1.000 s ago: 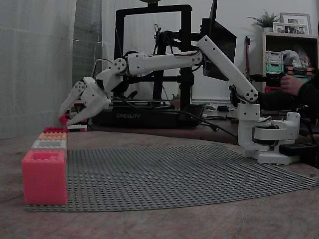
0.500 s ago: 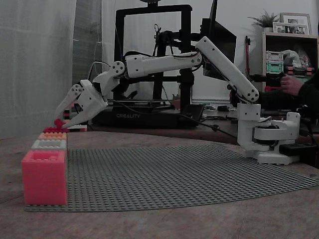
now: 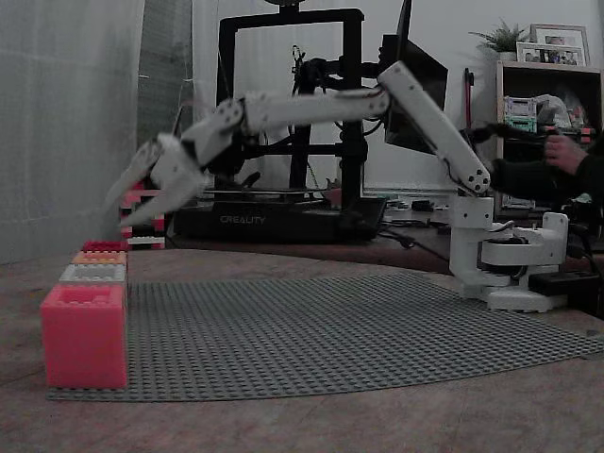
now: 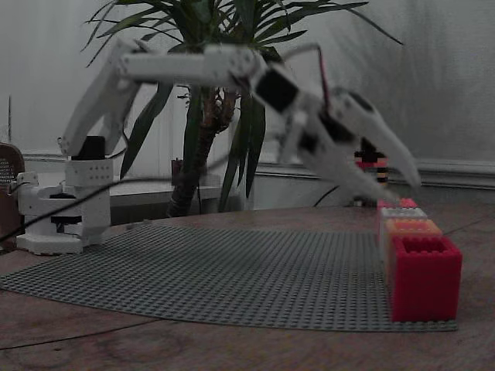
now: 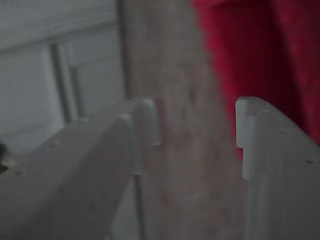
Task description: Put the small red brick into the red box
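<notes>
— White two-finger tool (image 3: 121, 215): what does it carry?
— Nothing; its jaws stand parted in the air above the row of boxes.
— And the small red brick?
— I cannot make it out. The deep red studded box (image 3: 104, 246) sits at the row's far end on the grey studded baseplate (image 3: 359, 330).

One fixed camera sits low at the table's edge, looking across the grey baseplate (image 3: 359, 330) with the arm's base (image 3: 510, 260) at about 3 o'clock. The other fixed camera sits low on the far side, facing back — there the base (image 4: 66, 209) is at 9 o'clock. Both share the baseplate and the row of boxes (image 3: 90, 311). The wrist camera rides very close behind the fingers (image 5: 250, 135) — blurry red shows at 1 o'clock.
</notes>
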Robot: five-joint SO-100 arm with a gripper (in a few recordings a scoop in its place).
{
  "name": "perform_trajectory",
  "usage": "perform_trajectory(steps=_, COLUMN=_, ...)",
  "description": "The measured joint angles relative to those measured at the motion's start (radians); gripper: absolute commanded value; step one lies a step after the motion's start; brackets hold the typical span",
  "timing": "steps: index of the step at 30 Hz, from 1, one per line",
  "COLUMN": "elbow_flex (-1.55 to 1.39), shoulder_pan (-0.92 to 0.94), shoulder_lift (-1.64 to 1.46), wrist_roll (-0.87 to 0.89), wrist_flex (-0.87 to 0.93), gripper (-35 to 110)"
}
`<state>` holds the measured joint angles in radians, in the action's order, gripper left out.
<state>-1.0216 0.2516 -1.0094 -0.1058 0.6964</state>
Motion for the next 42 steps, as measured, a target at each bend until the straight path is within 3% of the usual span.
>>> perform_trajectory(steps=19, elbow_flex=-1.64, shoulder_pan=-0.238, shoulder_lift=-1.776, wrist_roll=-0.071, wrist_flex=0.466, gripper=0)
perform_trajectory(steps=25, elbow_flex=-1.759, shoulder_pan=-0.238, shoulder_lift=-2.072, wrist_roll=-0.018, wrist_flex=0.612, gripper=0)
perform_trajectory(steps=42, elbow_flex=-1.841, shoulder_pan=-0.291, shoulder_lift=-2.194, wrist_roll=0.063, wrist_flex=0.687, gripper=0)
